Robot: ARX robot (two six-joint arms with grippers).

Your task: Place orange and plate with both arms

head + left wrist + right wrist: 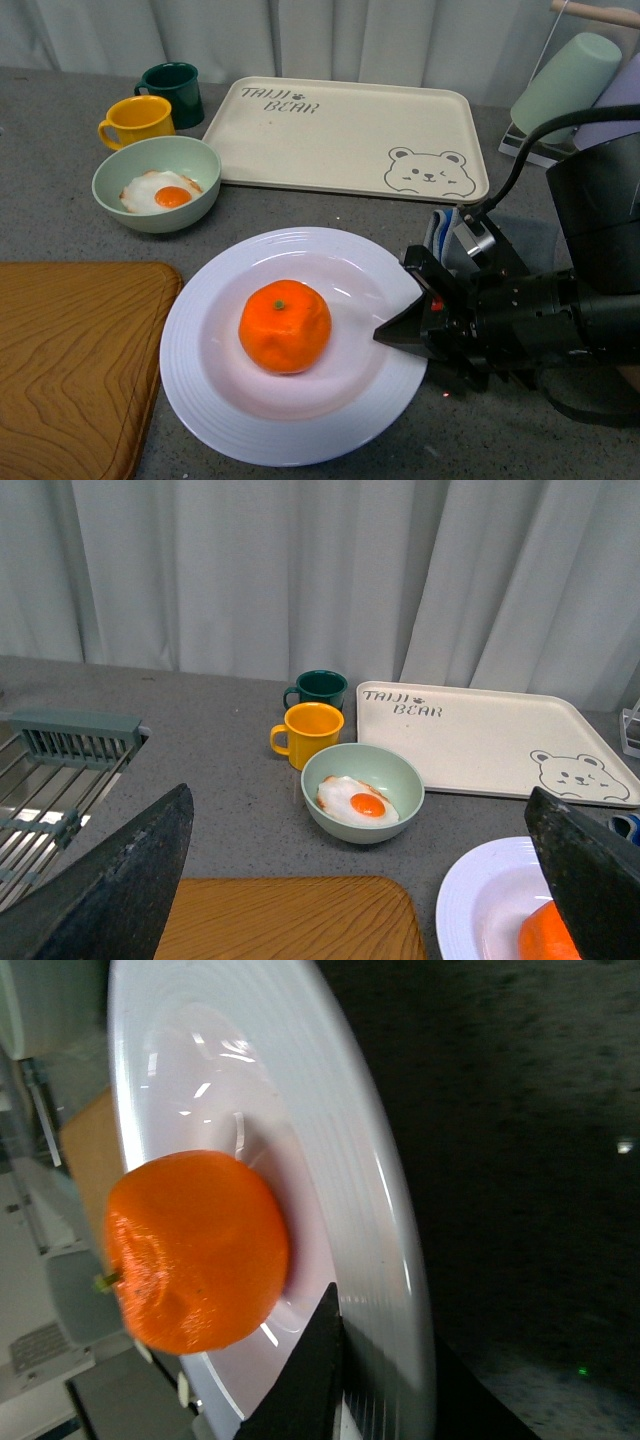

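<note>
The orange sits in the middle of the white ridged plate on the grey table, near the front. My right gripper is shut on the plate's right rim, one black finger over the rim and one under it. In the right wrist view the orange lies in the plate, with a dark finger pressed on the rim. The left gripper is open and holds nothing; its fingers frame the plate's edge and a sliver of the orange. That arm is out of the front view.
A wooden board lies left of the plate. Behind it stand a pale green bowl with a fried egg, a yellow mug, a dark green mug and the cream bear tray. A dish rack stands far left.
</note>
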